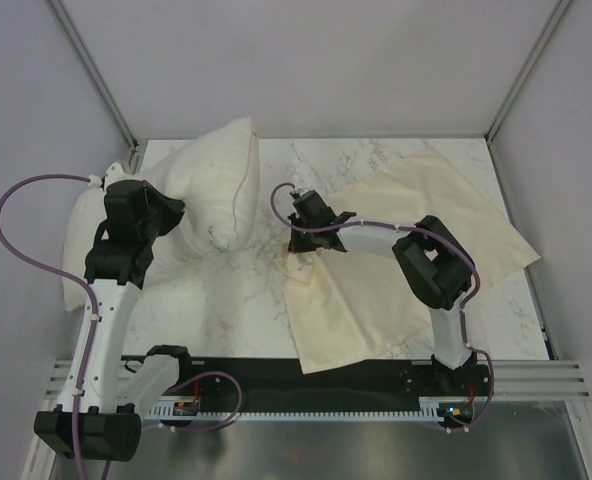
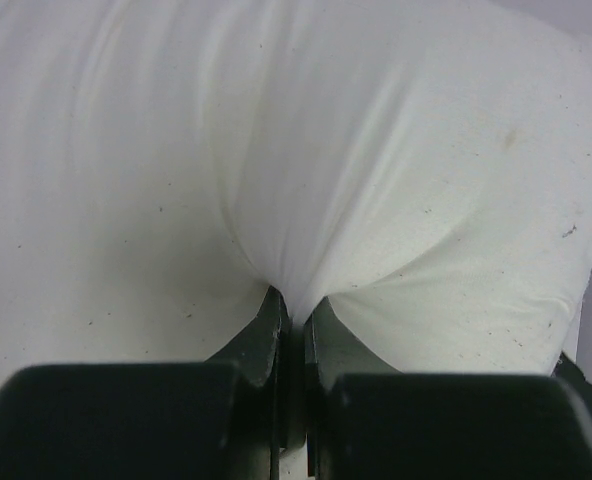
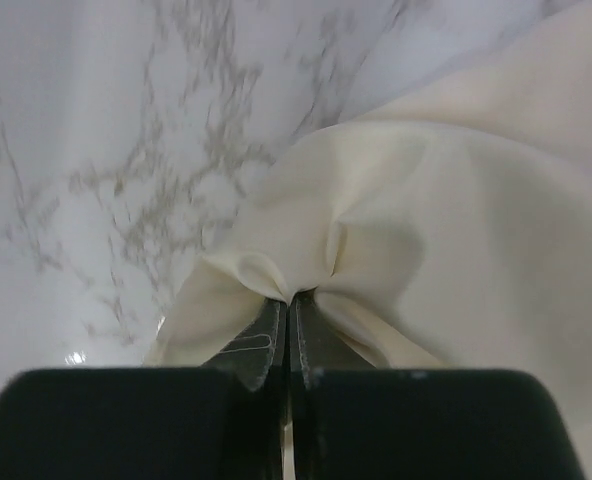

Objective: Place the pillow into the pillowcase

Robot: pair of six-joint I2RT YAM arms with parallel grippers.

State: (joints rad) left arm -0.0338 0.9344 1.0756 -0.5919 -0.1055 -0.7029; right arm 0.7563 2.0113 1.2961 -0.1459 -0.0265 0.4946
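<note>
On the left of the top view, your left end effector (image 1: 176, 215) sat against the large plump off-white stuffed pillow (image 1: 221, 185). The pillow lay across the upper left of the white marble-patterned worktop (image 1: 236, 290), with one corner standing up toward the back wall and its other end reaching down the left edge behind the arm. In the left wrist view, your left end effector (image 2: 291, 310) had its jaws pressed together on a pinch of the pillow (image 2: 376, 150), and the cover gathered into folds that ran to the fingertips. The pillow filled nearly all of that view.

The bare worktop separated the pillow from the cloth to its right.

Right of centre in the top view, your right end effector (image 1: 299, 242) was at the left edge of the thin, wrinkled cream fabric pillowcase (image 1: 376, 300). The pillowcase lay spread flat over the right half of the worktop, from the upper right down toward the bottom rail, with the right arm passing over it. In the right wrist view, your right end effector (image 3: 288, 305) had its jaws closed on a bunched bit of the pillowcase (image 3: 456, 230) at its edge, creases fanning out from the pinch. The marbled worktop (image 3: 106, 150) filled the upper left of that view, beyond the cloth.

The pillow was outside the pillowcase, the two well apart.
</note>
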